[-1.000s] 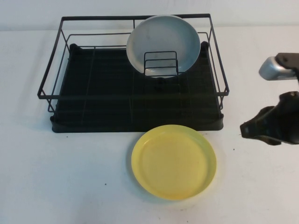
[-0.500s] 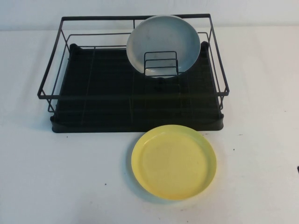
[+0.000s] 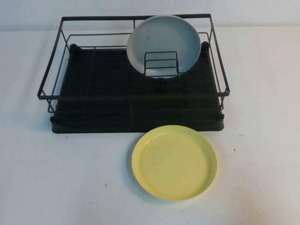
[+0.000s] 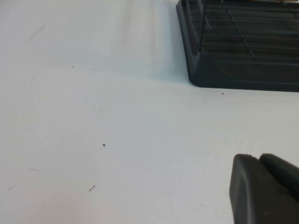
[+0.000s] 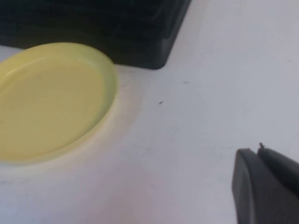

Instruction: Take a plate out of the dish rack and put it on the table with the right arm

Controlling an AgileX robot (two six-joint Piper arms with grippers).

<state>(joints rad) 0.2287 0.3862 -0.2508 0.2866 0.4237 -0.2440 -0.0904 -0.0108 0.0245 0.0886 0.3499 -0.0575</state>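
Observation:
The pale-yellow plate (image 3: 174, 162) lies flat on the white table (image 3: 262, 178), just in front of the black dish rack (image 3: 93, 93). It also shows in the right wrist view (image 5: 51, 100), next to the rack's corner (image 5: 140, 42). My right gripper (image 5: 258, 151) is shut and empty, low over bare table beside the plate and apart from it. My left gripper (image 4: 254, 157) is shut and empty over bare table near the rack's corner (image 4: 233, 70). Neither arm shows in the high view.
A pale grey-blue plate (image 3: 164, 44) stands upright in the small wire holder (image 3: 161, 64) at the back right of the rack. The white table lies bare to the left, right and front of the rack and yellow plate.
The right arm has drawn back out of the high view's right edge. The yellow plate and the rack have not moved.

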